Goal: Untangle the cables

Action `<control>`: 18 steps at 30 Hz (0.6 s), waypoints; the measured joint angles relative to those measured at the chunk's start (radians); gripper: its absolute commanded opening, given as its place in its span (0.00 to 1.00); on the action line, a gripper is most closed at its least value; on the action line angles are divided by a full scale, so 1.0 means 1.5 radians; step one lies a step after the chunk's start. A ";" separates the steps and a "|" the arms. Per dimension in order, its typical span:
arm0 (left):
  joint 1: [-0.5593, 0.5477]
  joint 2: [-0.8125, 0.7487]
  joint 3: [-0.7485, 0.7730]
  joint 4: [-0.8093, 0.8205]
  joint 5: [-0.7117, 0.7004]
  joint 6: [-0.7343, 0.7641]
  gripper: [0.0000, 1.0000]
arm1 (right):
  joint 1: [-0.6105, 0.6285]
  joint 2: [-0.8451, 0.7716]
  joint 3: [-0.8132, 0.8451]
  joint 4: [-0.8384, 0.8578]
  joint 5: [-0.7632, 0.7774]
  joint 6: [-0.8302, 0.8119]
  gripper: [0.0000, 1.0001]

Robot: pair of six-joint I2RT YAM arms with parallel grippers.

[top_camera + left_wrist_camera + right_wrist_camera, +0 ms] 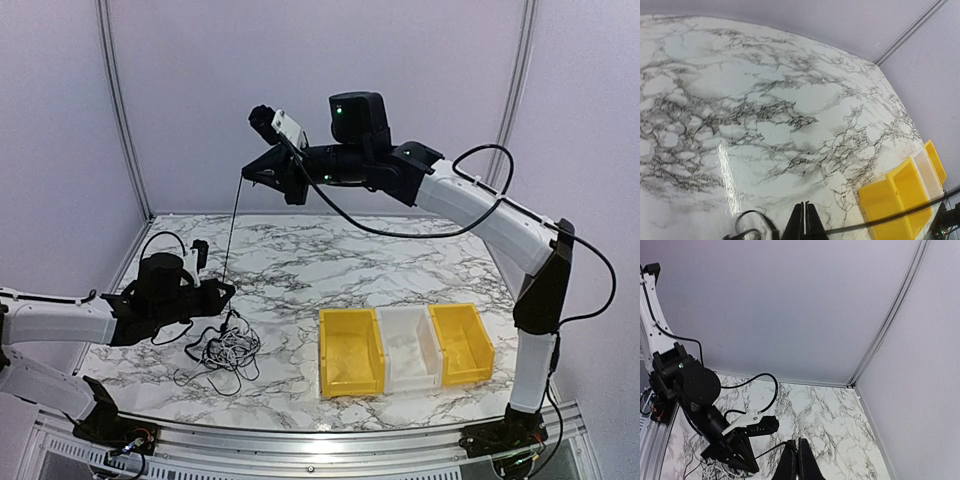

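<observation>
Marble counter [400,260] beneath everything. Near its front-right corner, a row of three bins [352,318], nothing of the task in them. Toward the front-left corner, the cables [228,350] in a loose heap, black and white loops knotted together. Out of that heap, one black strand [232,230] pulled taut, long axis close to upright, top tipped slightly toward the right edge. Upper end at the right end effector [246,172], raised high, fingers pressed together and pinching it. Left end effector [225,292] low at the heap's top, tips pressed together; cannot tell whether any cord sits between. Judged early: one strand partly lifted, none freed, most of the untangling left.
</observation>
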 measured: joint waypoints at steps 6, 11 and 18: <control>-0.006 0.046 -0.017 0.137 -0.019 0.014 0.00 | -0.006 0.011 0.108 -0.087 0.014 0.044 0.00; -0.007 0.082 -0.029 0.217 -0.017 0.016 0.00 | -0.023 0.025 0.150 -0.125 0.039 0.071 0.00; -0.007 0.130 -0.034 0.266 -0.007 0.016 0.08 | -0.044 0.025 0.172 -0.119 0.082 0.089 0.00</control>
